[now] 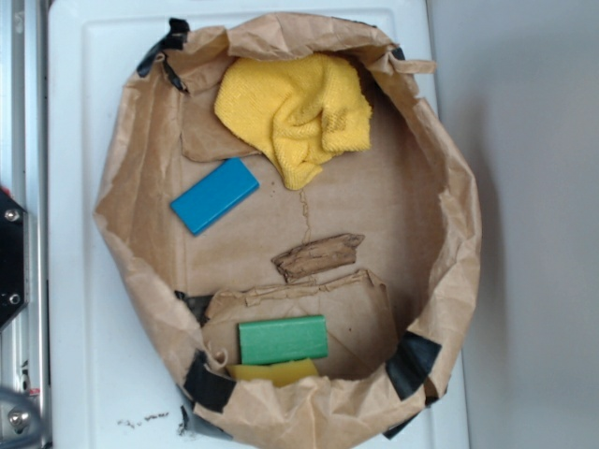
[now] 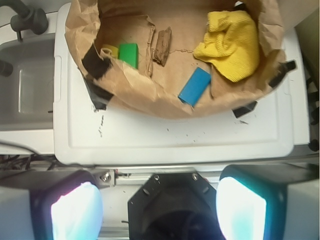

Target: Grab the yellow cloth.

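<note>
The yellow cloth (image 1: 296, 114) lies crumpled at the far end of a rolled-down brown paper bag (image 1: 449, 253), against its wall. In the wrist view the yellow cloth (image 2: 231, 43) shows at the upper right, inside the bag. My gripper (image 2: 159, 207) hangs high above the near edge of the white table, well short of the bag, open with a wide gap and nothing between its fingers (image 2: 76, 212). The exterior view does not show the gripper's fingers.
Inside the bag lie a blue block (image 1: 214, 195), a green block (image 1: 283, 339) beside a yellow block (image 1: 276, 372), and a torn scrap of brown paper (image 1: 316, 255). The bag stands on a white table (image 1: 80, 187). A grey sink (image 2: 27, 90) is at left in the wrist view.
</note>
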Controlling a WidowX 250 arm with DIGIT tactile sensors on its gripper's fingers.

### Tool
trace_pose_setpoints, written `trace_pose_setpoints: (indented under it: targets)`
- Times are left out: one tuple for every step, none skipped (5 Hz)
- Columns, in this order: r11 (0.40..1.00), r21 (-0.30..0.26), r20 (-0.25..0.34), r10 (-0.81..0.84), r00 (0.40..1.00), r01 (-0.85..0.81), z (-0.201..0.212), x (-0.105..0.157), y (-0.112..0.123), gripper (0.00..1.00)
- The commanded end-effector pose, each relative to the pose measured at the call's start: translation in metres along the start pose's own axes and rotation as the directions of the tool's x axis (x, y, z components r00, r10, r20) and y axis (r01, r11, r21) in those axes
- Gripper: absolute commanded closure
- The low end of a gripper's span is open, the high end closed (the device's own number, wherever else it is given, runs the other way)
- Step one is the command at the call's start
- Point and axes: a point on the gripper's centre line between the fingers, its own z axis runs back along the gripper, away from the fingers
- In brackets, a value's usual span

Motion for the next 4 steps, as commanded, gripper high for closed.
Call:
trace_pose_setpoints:
  targets:
    - [0.944, 0.078, 0.094, 0.312, 0.945, -0.319, -0.045, 0.094, 0.035, 0.0]
    - [0.825, 0.213, 0.064, 0.523, 0.85, -0.524, -0.092, 0.131, 0.075, 0.0]
    - [0.825, 0.213, 0.064, 0.523, 0.85, -0.524, -0.092, 0.131, 0.075, 0.0]
    - [0.825, 0.213, 0.064, 0.523, 0.85, -0.524, -0.092, 0.131, 0.075, 0.0]
